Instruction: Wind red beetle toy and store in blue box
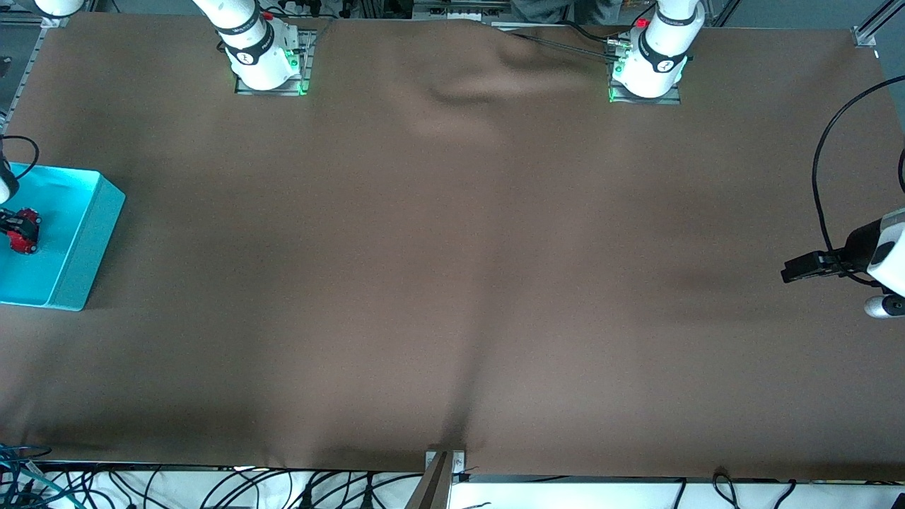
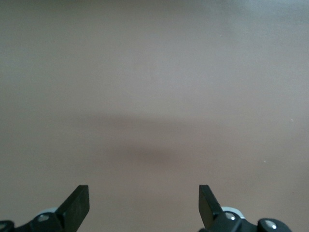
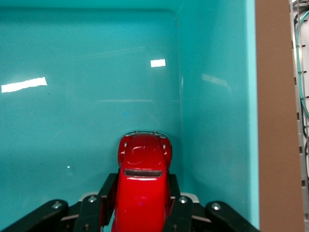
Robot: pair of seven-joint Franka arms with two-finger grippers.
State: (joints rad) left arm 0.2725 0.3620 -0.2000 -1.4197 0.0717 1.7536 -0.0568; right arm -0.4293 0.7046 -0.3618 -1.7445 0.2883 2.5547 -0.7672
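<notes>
Step in hand, as judged: storing. The red beetle toy [image 3: 143, 186] is clamped in the right end effector [image 3: 141, 203] and is held inside the blue box [image 1: 85, 244], over its floor. Whether its wheels touch the floor can't be told.

The box sits at approx. 9 o'clock on the desk [image 1: 452, 283], at the right arm's end, partly cut off by the front view's edge. In the right wrist view the toy's nose is pointed toward a box wall and is near an inner corner.

Next move, by judgement: toy to be lowered if not yet down, fingers to be parted, wrist to be lifted straight up so the walls aren't clipped.

The left end effector [image 2: 144, 205] is spread apart w/ nothing held, over bare cloth at approx. 3 o'clock; that arm is waiting.

Room: the desk's middle is wide open. Tight spots are only the box walls and the desk edge just beside the box.
</notes>
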